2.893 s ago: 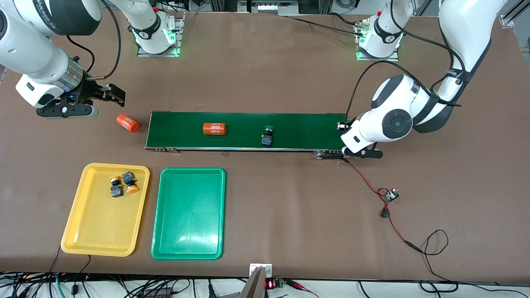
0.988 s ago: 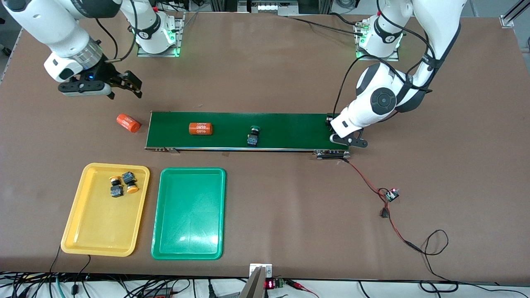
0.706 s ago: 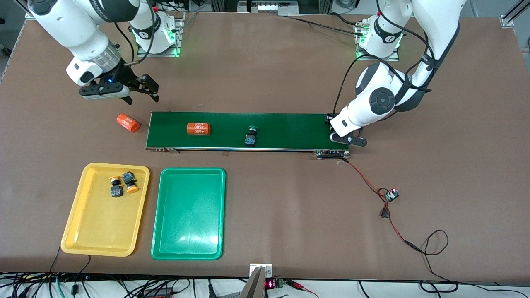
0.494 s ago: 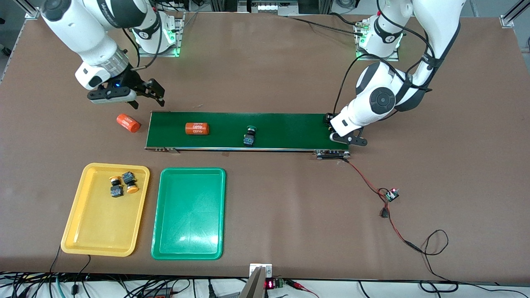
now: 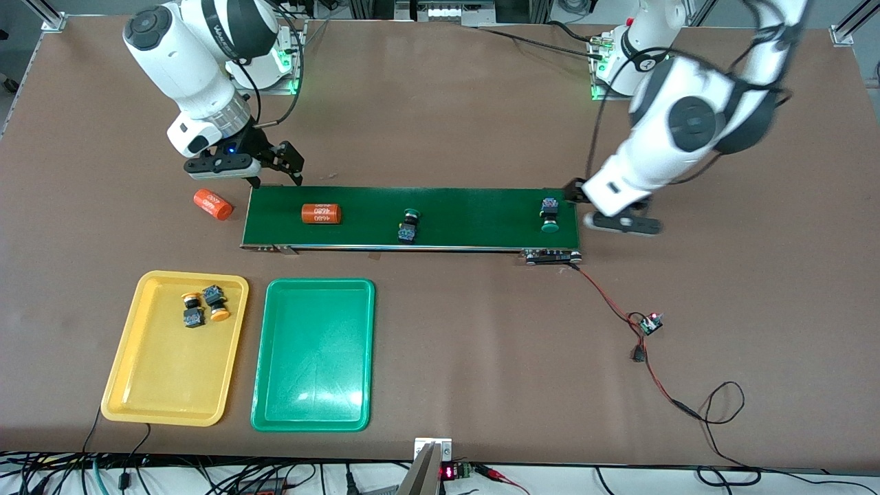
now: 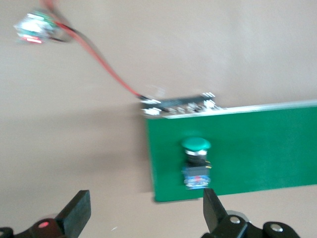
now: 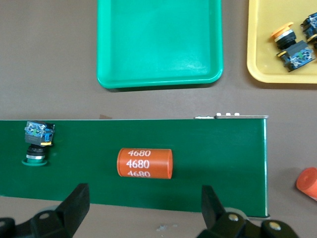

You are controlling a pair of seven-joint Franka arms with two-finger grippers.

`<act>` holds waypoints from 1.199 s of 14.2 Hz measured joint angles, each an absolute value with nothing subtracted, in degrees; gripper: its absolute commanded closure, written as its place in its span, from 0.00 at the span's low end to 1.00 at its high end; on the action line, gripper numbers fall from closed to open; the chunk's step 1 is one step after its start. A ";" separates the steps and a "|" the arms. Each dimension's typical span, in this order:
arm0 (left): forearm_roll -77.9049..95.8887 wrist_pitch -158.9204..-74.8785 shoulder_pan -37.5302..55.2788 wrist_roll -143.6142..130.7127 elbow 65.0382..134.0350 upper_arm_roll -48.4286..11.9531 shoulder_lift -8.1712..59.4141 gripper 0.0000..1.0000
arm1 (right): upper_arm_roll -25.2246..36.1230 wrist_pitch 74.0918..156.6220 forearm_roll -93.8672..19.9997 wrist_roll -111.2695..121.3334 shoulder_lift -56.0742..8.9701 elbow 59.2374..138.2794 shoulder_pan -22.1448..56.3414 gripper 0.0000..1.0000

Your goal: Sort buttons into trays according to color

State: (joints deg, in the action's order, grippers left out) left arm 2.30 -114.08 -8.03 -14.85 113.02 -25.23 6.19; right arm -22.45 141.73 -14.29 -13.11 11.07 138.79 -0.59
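Note:
A green button (image 5: 408,225) lies mid-way along the dark green belt (image 5: 474,206). A second green button (image 5: 549,214) lies at the belt's left-arm end. My left gripper (image 5: 581,194) is open and empty, just off that belt end; in the left wrist view (image 6: 143,213) one finger (image 6: 210,210) is close to this button (image 6: 196,166). My right gripper (image 5: 275,165) is open and empty over the belt's other end. Two yellow-orange buttons (image 5: 194,309) lie in the yellow tray (image 5: 165,385). The green tray (image 5: 313,371) holds nothing.
An orange 4680 cylinder (image 5: 321,214) lies on the belt near the right gripper, also in the right wrist view (image 7: 144,162). Another cylinder (image 5: 212,204) lies on the table off the belt's end. A red-black cable with a small board (image 5: 650,323) runs from the belt's left-arm end.
The right arm has swung to the belt's end. The left arm has lifted back, and a green button now lies where it was. The cylinder and middle button rode toward the right arm's end.

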 measured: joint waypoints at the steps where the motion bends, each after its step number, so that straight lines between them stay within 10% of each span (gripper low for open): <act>1: 2.31 -110.81 -8.23 -14.65 110.23 -21.99 5.89 0.00 | -22.68 142.48 -14.29 -13.63 10.47 138.80 -0.60 0.00; 9: 2.36 -99.00 -8.81 -14.16 92.34 -10.00 5.86 0.00 | -24.82 145.84 -14.32 -19.22 5.78 138.82 0.08 0.00; 17: 2.37 -98.77 2.56 -8.10 90.77 6.78 6.45 0.00 | -25.04 148.51 -14.32 -22.93 2.26 138.82 3.26 0.00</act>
